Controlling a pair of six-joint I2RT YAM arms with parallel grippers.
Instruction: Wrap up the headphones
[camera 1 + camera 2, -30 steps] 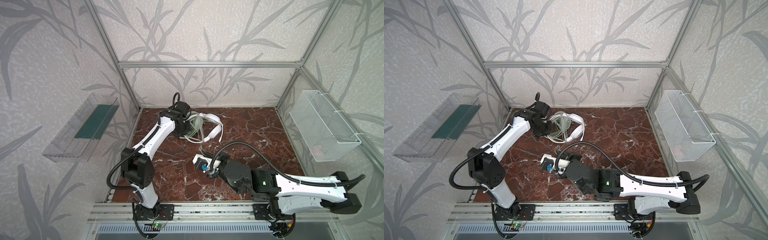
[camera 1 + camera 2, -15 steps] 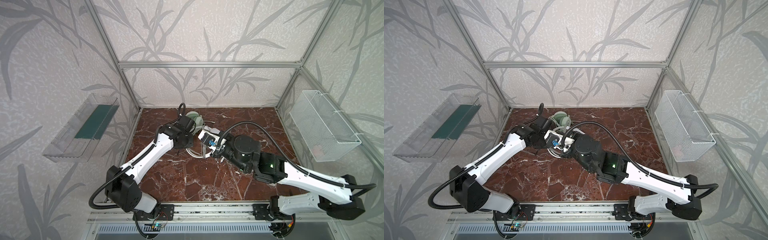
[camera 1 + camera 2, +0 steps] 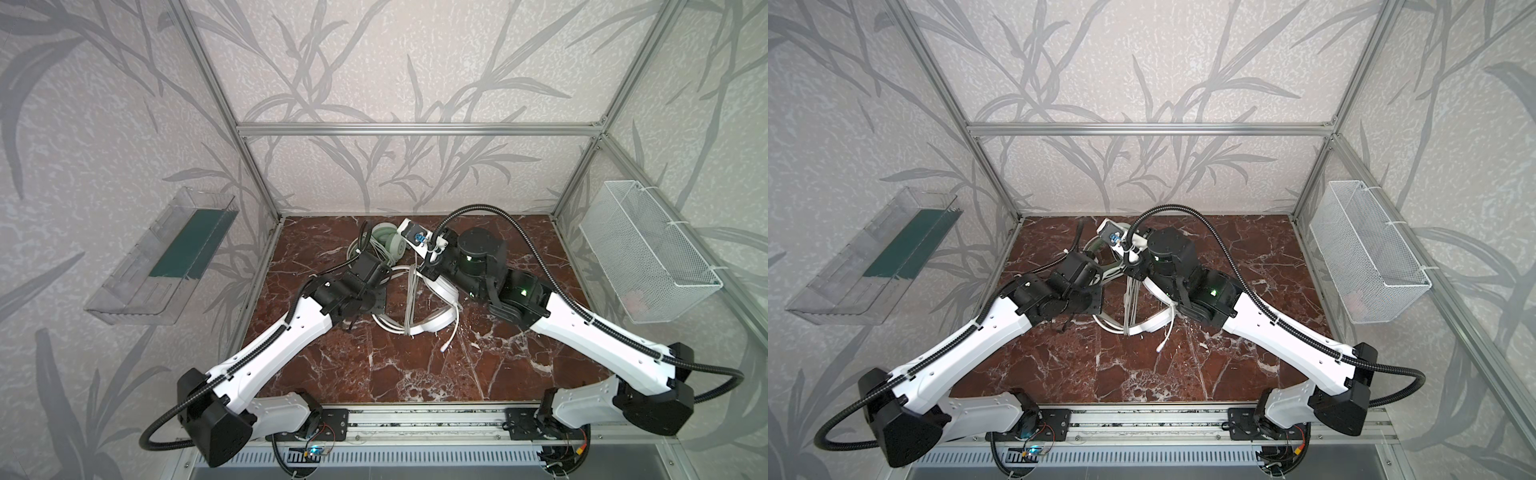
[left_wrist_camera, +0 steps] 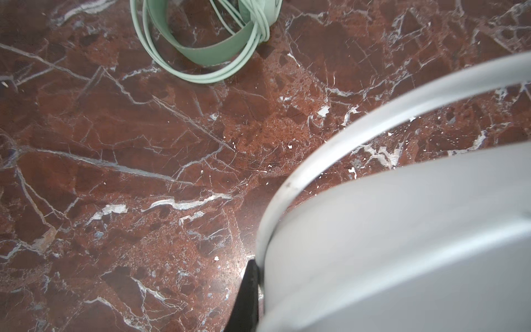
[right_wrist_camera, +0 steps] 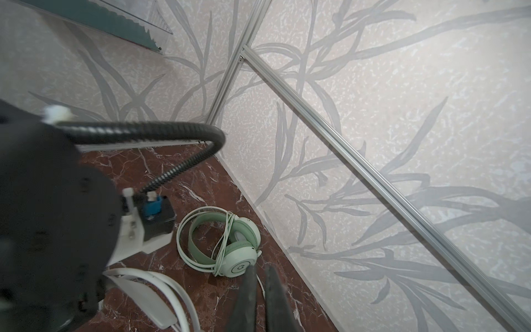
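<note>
Headphones first: the white headset (image 3: 436, 326) lies in the middle of the bench (image 3: 374, 374), its cable (image 3: 409, 299) strung in several turns across the band, plug end (image 3: 444, 347) loose beside it. The left claw (image 4: 254, 267) is clenched on the band, probably to anchor it for winding. The right claw (image 5: 260, 287) is clenched too (on cable or nothing, I cannot tell). The mint-green headset (image 5: 241, 253), already bundled, rests by the back wall (image 3: 415, 174).
</note>
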